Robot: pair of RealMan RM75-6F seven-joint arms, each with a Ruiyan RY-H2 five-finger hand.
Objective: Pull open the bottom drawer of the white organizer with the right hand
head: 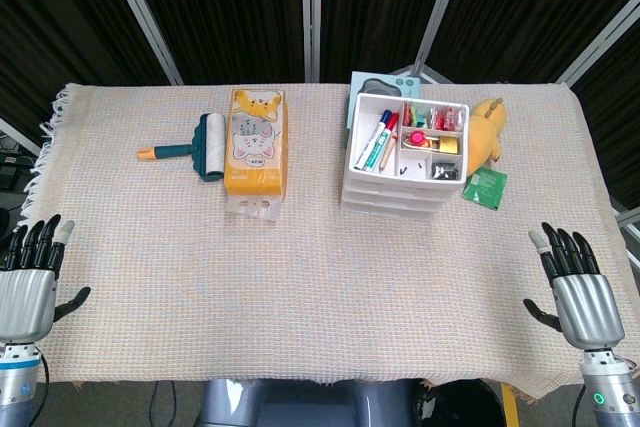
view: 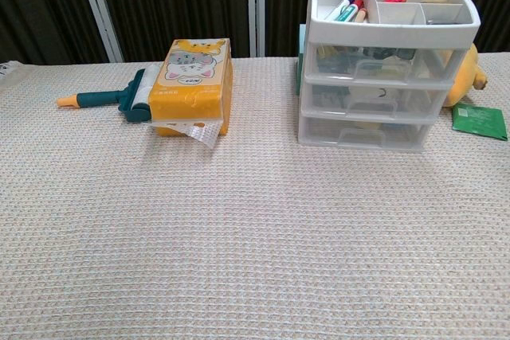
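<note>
**Hands parked, bottom drawer not touched yet**

Both hands sit at the near table edge, fingers spread, holding nothing. The right hand (head: 578, 292) has the organizer (head: 403, 157) well ahead and to its left; its bottom drawer (view: 362, 134) is shut, handle facing forward for an easy reach. The left hand (head: 30, 282) idles.

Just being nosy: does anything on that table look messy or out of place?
Mostly tidy. The yellow plush toy is sitting against the right side of the white plastic drawer organizer, and a tissue hangs loosely out of the orange cat-print tissue pack. All drawers look shut.
</note>
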